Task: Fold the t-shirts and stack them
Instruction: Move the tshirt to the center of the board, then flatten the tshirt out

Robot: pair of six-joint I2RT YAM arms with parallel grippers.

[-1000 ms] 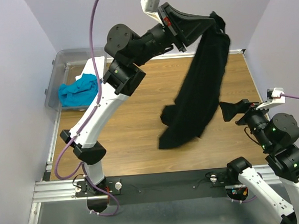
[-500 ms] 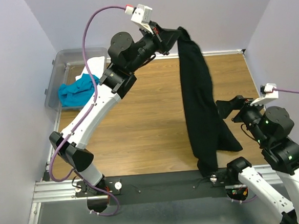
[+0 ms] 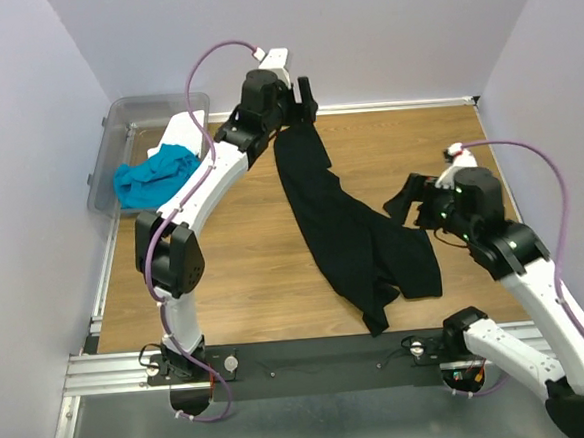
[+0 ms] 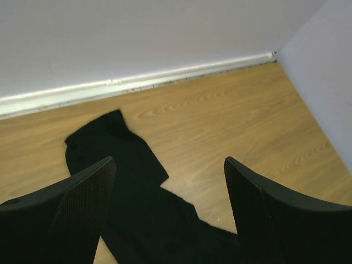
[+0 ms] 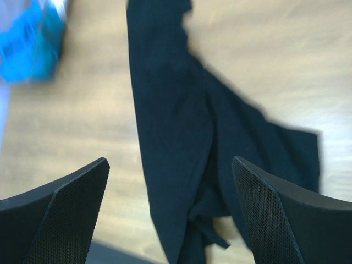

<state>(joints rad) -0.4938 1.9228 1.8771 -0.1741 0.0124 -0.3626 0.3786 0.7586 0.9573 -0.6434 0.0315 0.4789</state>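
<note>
Dropped by now-spread L hand (image 4: 169,164), limp black tee (image 3: 348,225) lies as rumpled strip; R hand (image 5: 169,159) spread too.

Observing black t-shirt (image 3: 343,225) lying in a long rumpled diagonal strip mid-table (image 3: 225,264), turquoise t-shirt (image 3: 152,179) and white t-shirt (image 3: 159,144) sitting bunched together far left.

The black cloth t-shirt (image 3: 348,230) is laid on the wooden surface (image 3: 234,253), right of the turquoise-blue t-shirt (image 3: 154,177) in the clear plastic bin (image 3: 127,115).
</note>
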